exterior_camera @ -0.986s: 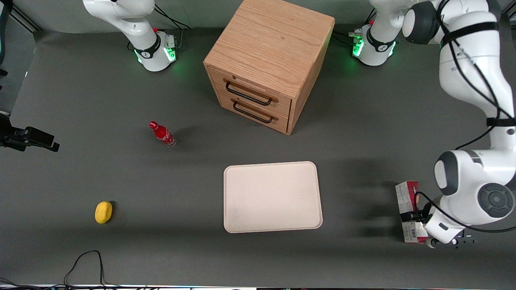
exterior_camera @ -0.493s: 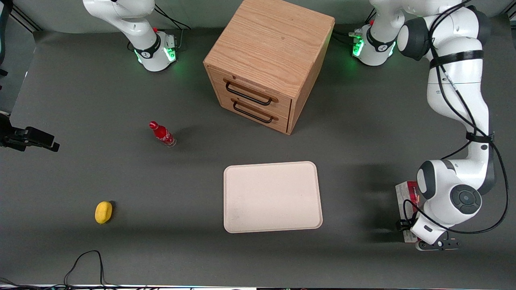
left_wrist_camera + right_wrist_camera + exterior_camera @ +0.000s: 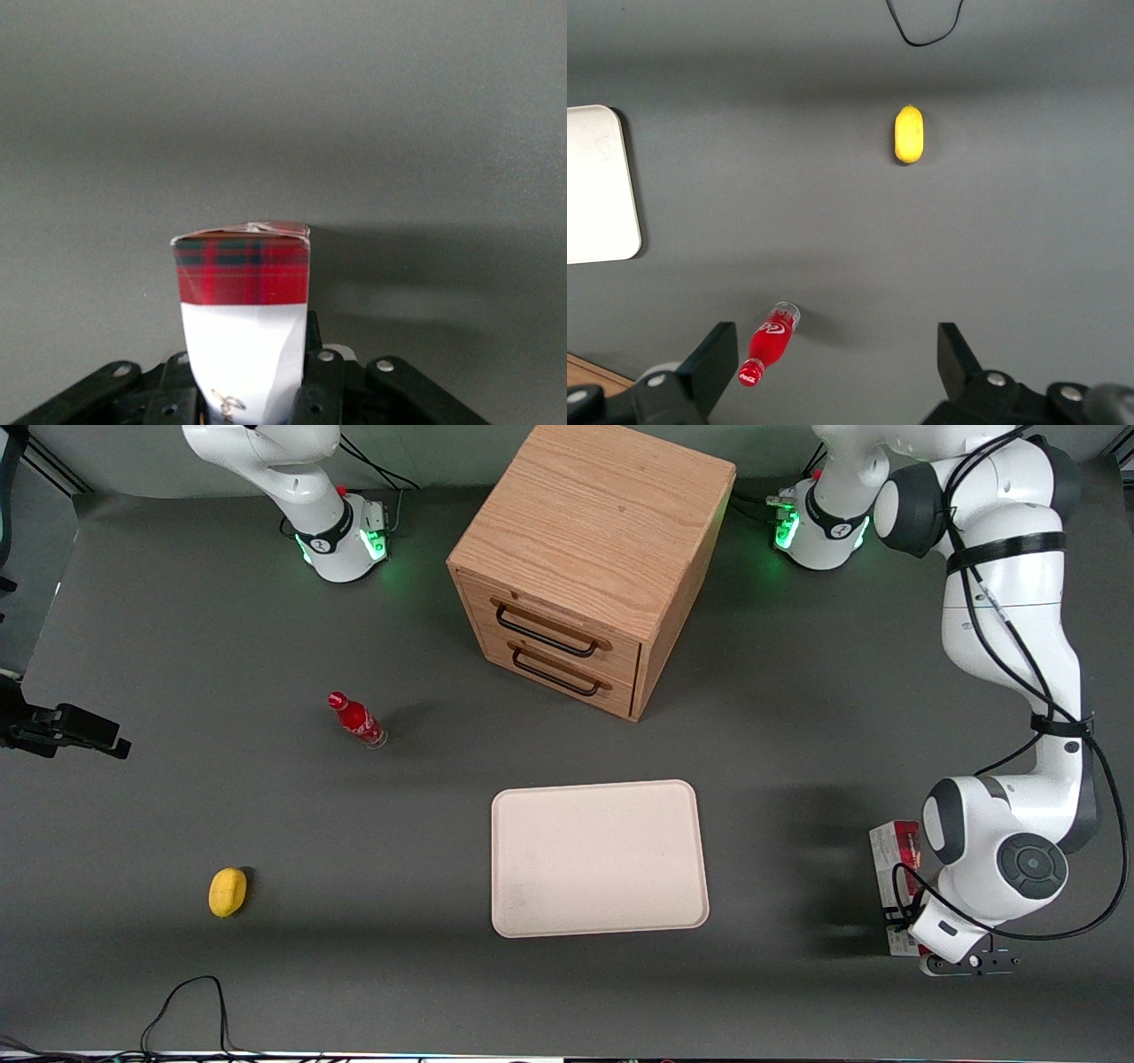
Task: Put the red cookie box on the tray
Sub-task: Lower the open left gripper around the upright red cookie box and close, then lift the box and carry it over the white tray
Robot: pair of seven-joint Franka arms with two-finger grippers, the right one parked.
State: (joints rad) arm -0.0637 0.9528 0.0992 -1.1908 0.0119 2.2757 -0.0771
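Note:
The red cookie box (image 3: 893,859) lies on the grey table toward the working arm's end, apart from the tray (image 3: 599,858) and at about the same distance from the front camera. My left gripper (image 3: 905,928) is down on the box's nearer end, and the wrist hides that part. In the left wrist view the fingers (image 3: 321,390) press both sides of the box (image 3: 244,305), whose white wall is slightly dented. The gripper (image 3: 245,400) is shut on the box. The cream-white tray is bare; its corner shows in the right wrist view (image 3: 594,186).
A wooden drawer cabinet (image 3: 589,567) stands farther from the front camera than the tray. A small red bottle (image 3: 356,720) and a yellow object (image 3: 228,891) lie toward the parked arm's end. A black cable (image 3: 186,1001) loops near the table's front edge.
The left arm's elbow and wrist swung in over the box and the hand sank onto its nearer end. The box has stayed in place.

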